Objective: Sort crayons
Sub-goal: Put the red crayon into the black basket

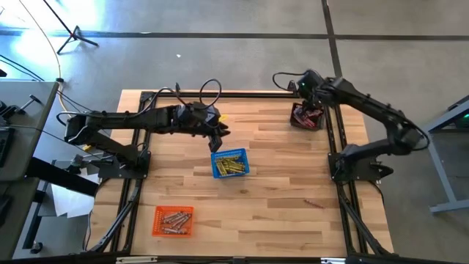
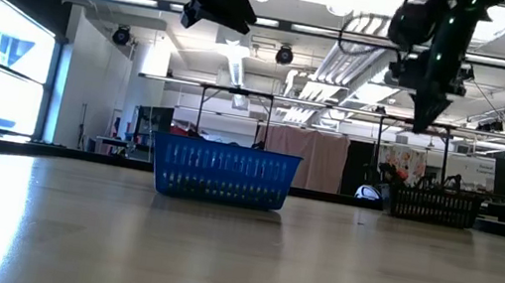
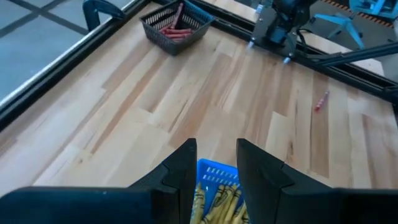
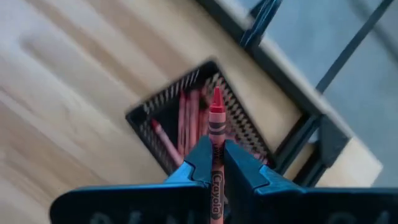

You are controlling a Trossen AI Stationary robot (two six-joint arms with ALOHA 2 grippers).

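Note:
My right gripper (image 1: pixel 308 105) is shut on a red crayon (image 4: pixel 216 121) above the dark mesh basket (image 1: pixel 306 117), which holds several red crayons (image 4: pixel 186 121) at the table's far right. My left gripper (image 3: pixel 216 155) is open and empty, high above the far edge of the blue basket (image 1: pixel 230 163), which holds yellow crayons (image 3: pixel 217 205). In the low view both grippers (image 2: pixel 218 6) (image 2: pixel 427 113) hang well above the table. One loose red crayon (image 1: pixel 314 204) lies flat on the table at the near right. My right gripper pinches the red crayon's wrapped body (image 4: pixel 216 149) between its two fingers. The crayon lies along the fingers, and its pointed tip (image 4: pixel 216 96) sticks out past the fingertips. The fingers point down from above, and the crayon is clear of the dark basket below.
An orange basket (image 1: pixel 173 221) with tan crayons stands near the table's near left corner. The black frame rails (image 1: pixel 333 139) run along the table's edges. Bare wood lies between the baskets. The loose red crayon also shows in the left wrist view (image 3: pixel 321 101).

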